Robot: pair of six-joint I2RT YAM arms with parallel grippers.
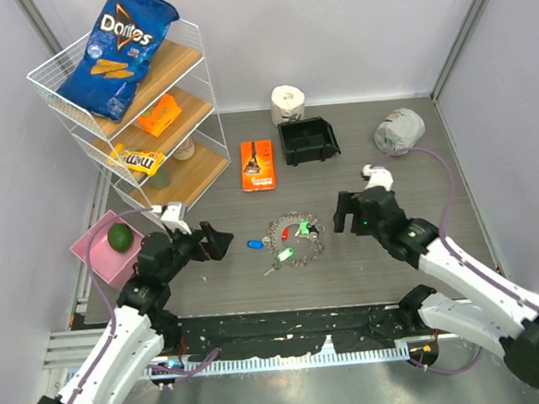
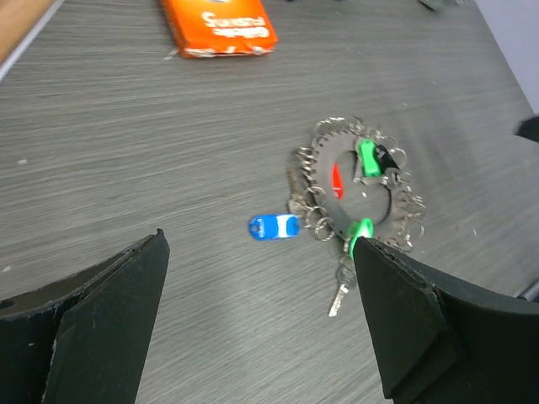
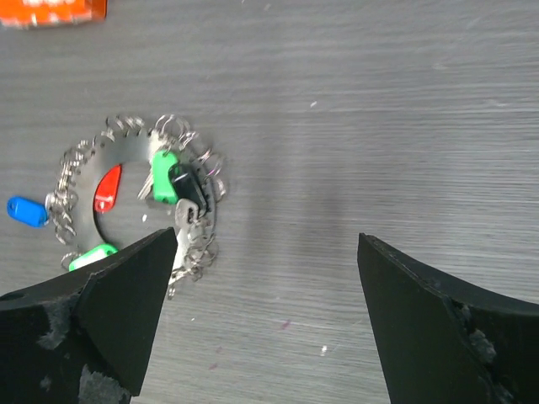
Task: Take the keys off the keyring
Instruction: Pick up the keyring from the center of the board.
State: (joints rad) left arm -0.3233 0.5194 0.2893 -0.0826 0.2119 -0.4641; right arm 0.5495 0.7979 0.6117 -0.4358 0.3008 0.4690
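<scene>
The keyring (image 1: 314, 248), a silver ring fringed with small rings, lies flat on the grey table between my arms. It also shows in the left wrist view (image 2: 320, 156) and the right wrist view (image 3: 126, 153). Keys with a blue head (image 1: 255, 244), green heads (image 1: 301, 227) and a red head (image 1: 285, 232) lie on or beside it. The blue key (image 2: 273, 227) lies just outside the ring's left side, and a bare silver key (image 2: 338, 296) points toward me. My left gripper (image 1: 219, 241) is open and empty left of the ring. My right gripper (image 1: 347, 217) is open and empty right of it.
A wire shelf (image 1: 49, 88) at the back left holds a Doritos bag (image 1: 120, 51) and snack packets. An orange box (image 1: 258, 164), a black bin (image 1: 308, 140), a paper roll (image 1: 287, 102) and a grey crumpled wad (image 1: 399, 130) lie behind. A pink tray (image 1: 93, 251) holds a green fruit (image 1: 120, 236).
</scene>
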